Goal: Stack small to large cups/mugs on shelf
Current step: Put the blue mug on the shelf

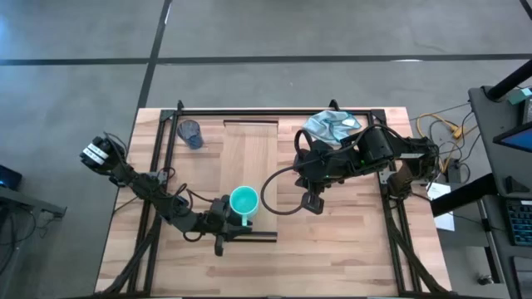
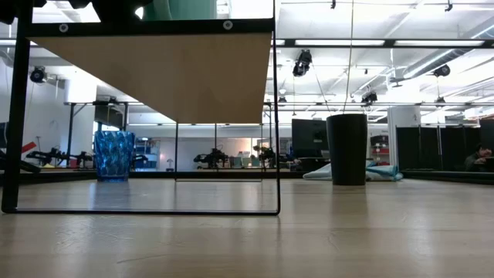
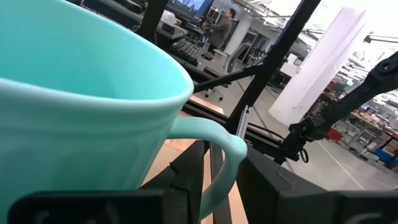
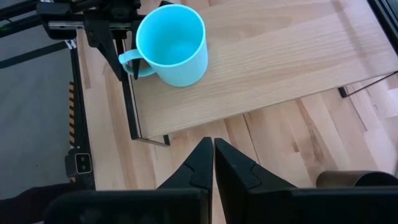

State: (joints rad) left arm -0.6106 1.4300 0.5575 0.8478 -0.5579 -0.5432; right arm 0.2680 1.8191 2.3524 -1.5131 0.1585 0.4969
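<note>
Turquoise mug (image 1: 243, 202) upright, mouth up, on the shelf (image 1: 249, 158), at the shelf's near end and close to its long edge on the left arm's side. Handle pointing toward the near end, crosswise to the left gripper (image 4: 129, 67); one dark finger outside the handle, the other apparently through its loop, so judged clamped on the handle, with the mug's base seemingly already down on the board. Right gripper (image 4: 210, 143) hanging just off the shelf's opposite long edge, level with the mug, fingers pressed together on nothing. Translucent dark blue cup (image 1: 191, 133) standing off the shelf on the left arm's side, near the shelf's far end, well apart from the mug. Black cup (image 2: 347, 147) upright on the tabletop off the shelf's right-arm side, close to the right gripper; mostly hidden under that arm from above. Light blue cloth (image 1: 332, 126) beyond the shelf's far right corner. Probably a placing step close to done. Crux for the coming move: handle along the shelf's long axis, gripper across it, so a straight pull-back away from the edge after letting go, without dragging the mug. Then, by position, blue cup nearer the left arm, black cup nearer the right.
</note>
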